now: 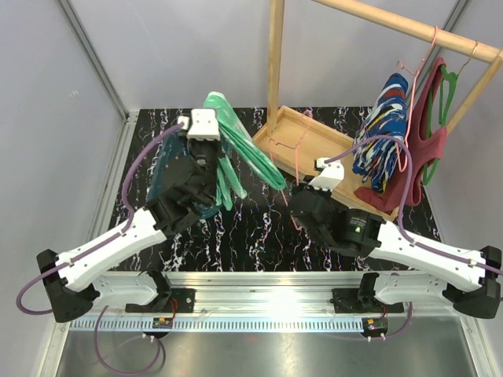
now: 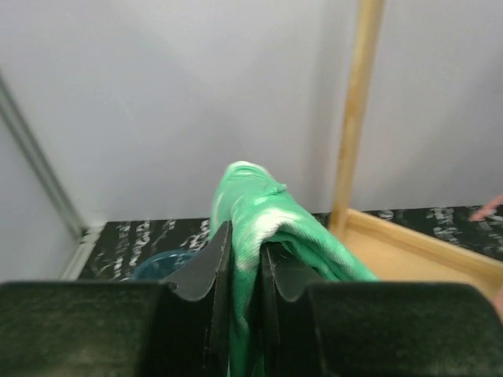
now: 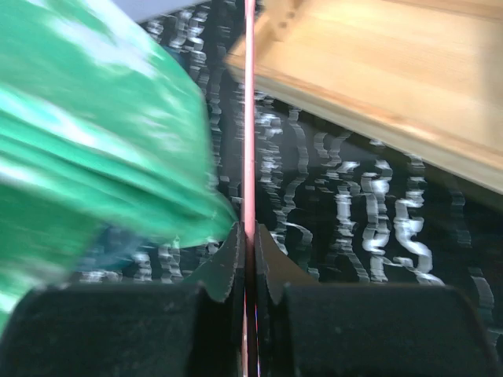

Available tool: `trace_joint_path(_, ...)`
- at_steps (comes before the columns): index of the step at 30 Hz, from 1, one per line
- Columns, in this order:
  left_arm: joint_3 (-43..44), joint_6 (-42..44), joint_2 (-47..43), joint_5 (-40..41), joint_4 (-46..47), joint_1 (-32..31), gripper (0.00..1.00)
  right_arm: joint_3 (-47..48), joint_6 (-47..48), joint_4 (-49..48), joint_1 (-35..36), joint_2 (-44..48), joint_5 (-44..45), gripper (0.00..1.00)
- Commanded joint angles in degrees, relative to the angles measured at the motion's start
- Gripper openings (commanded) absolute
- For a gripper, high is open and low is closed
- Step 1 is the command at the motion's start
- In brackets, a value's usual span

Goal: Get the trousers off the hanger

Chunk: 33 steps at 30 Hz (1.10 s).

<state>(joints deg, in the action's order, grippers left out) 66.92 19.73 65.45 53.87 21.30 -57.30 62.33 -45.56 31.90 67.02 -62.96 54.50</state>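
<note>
Both jaws pinching, left green trousers (image 1: 245, 145), right pink hanger (image 3: 249, 94), trousers stretched diagonally between.

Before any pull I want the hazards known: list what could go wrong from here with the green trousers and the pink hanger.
1. The left pincer grips only a narrow fold of the green trousers; the cloth may slip out under a pull.
2. The right pincer pinches just the thin wire of the pink hanger, which could twist or slide free.
3. The trousers' far end reaches the hanger and might snag, dragging it along.
</note>
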Motion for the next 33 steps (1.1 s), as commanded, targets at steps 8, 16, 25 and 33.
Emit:
trace_joint_path(8,3.75,-14.27,-14.21,-0.16,-2.83,14.05,0.00,-0.89,3.81,8.27,-1.63,2.93,2.46,0.00)
trace_joint_path(16,4.46,4.60,-10.00,3.44,3.39,20.20,0.00,-0.45,8.37,5.19,-1.72,6.88,-1.14,0.00)
trace_joint_path(25,-3.80,8.84,-9.64,2.55,1.81,27.76,0.00,3.85,13.66,5.54,-1.72,9.34,-1.77,0.00)
trace_joint_path(33,-10.40,5.24,-10.79,3.35,0.77,32.07,0.00,4.03,15.32,3.96,-1.72,11.37,-3.96,0.00)
